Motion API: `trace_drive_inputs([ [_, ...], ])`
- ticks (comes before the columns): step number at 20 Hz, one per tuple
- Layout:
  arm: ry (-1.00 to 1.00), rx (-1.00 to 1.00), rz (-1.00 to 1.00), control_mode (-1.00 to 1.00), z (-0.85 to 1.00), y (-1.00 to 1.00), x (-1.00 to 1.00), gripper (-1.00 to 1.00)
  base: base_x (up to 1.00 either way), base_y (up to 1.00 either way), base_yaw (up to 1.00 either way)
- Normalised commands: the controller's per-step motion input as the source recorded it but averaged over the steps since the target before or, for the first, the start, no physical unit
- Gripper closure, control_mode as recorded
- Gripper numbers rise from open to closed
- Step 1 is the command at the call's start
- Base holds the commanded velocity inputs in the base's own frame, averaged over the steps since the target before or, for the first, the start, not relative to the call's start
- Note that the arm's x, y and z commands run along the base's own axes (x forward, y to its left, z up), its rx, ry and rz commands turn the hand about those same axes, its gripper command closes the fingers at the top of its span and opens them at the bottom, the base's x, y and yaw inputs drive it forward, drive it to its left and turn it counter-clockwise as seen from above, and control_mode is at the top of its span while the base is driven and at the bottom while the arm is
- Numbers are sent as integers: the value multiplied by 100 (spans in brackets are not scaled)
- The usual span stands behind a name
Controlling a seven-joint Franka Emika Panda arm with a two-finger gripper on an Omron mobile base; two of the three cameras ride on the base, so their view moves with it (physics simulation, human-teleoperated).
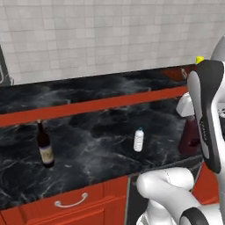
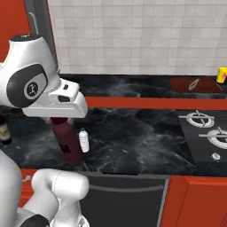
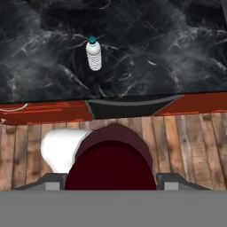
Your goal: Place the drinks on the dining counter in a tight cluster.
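Note:
My gripper (image 3: 111, 185) is shut on the maroon bottle (image 3: 111, 162), gripping it near the top. The bottle's dome rises between the two dark finger tips. From the base cameras the maroon bottle (image 1: 190, 137) (image 2: 66, 138) hangs upright under the white hand, over the floor in front of the lower worktop's edge. The small clear water bottle (image 1: 139, 139) (image 2: 84, 140) (image 3: 93, 54) stands on that worktop, close beside it. The dark wine bottle (image 1: 45, 147) (image 2: 4, 131) stands far to the left. The dining counter (image 1: 66, 90) (image 2: 133, 84) is the raised black slab behind, above a red band.
A hob with burners (image 2: 205, 128) is set into the worktop at the right. A brown board with a knife (image 2: 195, 84) and a yellow thing (image 2: 221, 74) lie on the raised slab's right end. Red drawers with a handle (image 1: 70, 203) front the worktop.

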Motion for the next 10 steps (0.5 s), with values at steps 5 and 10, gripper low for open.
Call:
trace_drive_inputs([
  [5, 0, 0, 0, 100, 0, 0, 0, 100, -10, -5, -81],
  [10, 0, 0, 0, 100, 0, 0, 0, 100, 0, -13, -92],
])
